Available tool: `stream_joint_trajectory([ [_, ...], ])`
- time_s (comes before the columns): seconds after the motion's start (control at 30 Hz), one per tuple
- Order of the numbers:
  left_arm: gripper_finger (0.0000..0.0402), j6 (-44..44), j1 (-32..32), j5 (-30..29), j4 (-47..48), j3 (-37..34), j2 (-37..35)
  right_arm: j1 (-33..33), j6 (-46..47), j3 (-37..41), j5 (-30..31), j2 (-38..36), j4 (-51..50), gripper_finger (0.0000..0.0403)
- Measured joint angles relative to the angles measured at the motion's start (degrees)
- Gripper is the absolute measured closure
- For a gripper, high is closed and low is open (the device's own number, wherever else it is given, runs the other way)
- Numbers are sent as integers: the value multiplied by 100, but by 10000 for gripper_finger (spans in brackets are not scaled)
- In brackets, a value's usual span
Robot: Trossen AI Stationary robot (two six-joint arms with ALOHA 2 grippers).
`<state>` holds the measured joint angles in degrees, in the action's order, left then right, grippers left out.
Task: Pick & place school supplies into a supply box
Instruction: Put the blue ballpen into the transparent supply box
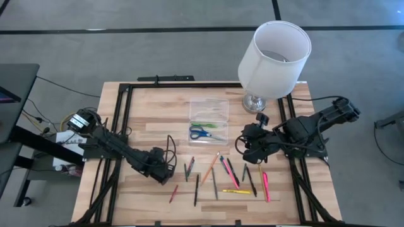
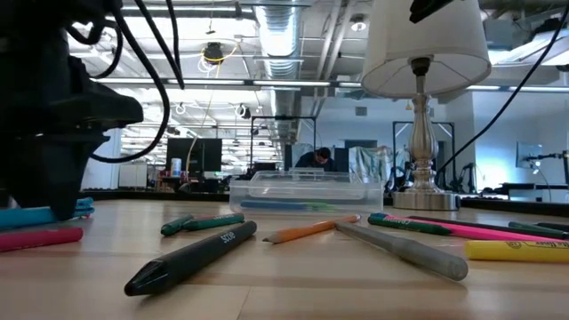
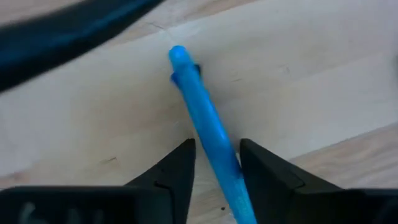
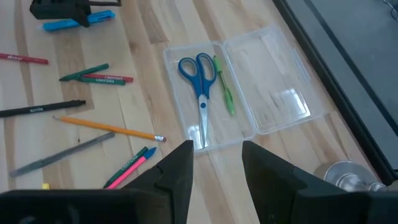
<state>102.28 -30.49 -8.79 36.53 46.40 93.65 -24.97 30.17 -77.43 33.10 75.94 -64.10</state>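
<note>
My left gripper (image 1: 165,175) is low over the table's left part, open. Its fingers stand on either side of a blue pen (image 3: 199,106), which lies flat on the wood and also shows in the right wrist view (image 4: 93,20). My right gripper (image 1: 246,150) hovers open above the table, right of the supply box (image 1: 208,116), and holds nothing. The clear box lies open, lid (image 4: 273,81) folded out flat. Blue-handled scissors (image 4: 199,74) and a green pen (image 4: 224,90) lie in its tray. Several pens, pencils and markers (image 1: 221,173) lie scattered near the front edge.
A white-shaded lamp (image 1: 274,57) stands on its metal base (image 1: 254,102) just right of the box, close behind my right arm. A black marker (image 2: 191,258), an orange pencil (image 4: 109,129) and a pink marker (image 2: 40,238) lie between the two grippers.
</note>
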Motion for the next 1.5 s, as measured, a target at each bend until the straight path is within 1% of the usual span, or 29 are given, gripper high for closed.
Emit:
stream_joint_trajectory([
  [0.13,318,-800,30,-5,79,91,13,40,-17,0,-2,0,1,272],
  [0.27,340,-1731,47,-96,55,145,26,105,-21,0,0,0,0,272],
  [0.4,342,-2639,45,-202,-45,141,31,163,-35,0,-2,0,0,272],
  [0.6,328,-4093,56,-217,-216,124,31,188,-113,0,-5,1,2,272],
  [0.73,332,-4302,146,-156,-231,140,31,188,-168,0,-9,3,4,272],
  [0.8,338,-4406,207,-182,-380,167,37,188,-168,0,-9,3,4,272],
  [1.03,351,-5060,588,-204,-1200,231,37,188,-181,0,-9,3,-1,272],
  [1.17,348,-5405,839,-275,-1219,451,37,188,-179,-2,-20,3,-15,272],
  [1.33,348,-6411,1227,-532,-1222,941,33,188,-173,-2,-24,3,-16,272],
  [1.5,348,-7654,1819,-851,-1341,1354,28,184,-11,-2,-30,3,-15,272],
])
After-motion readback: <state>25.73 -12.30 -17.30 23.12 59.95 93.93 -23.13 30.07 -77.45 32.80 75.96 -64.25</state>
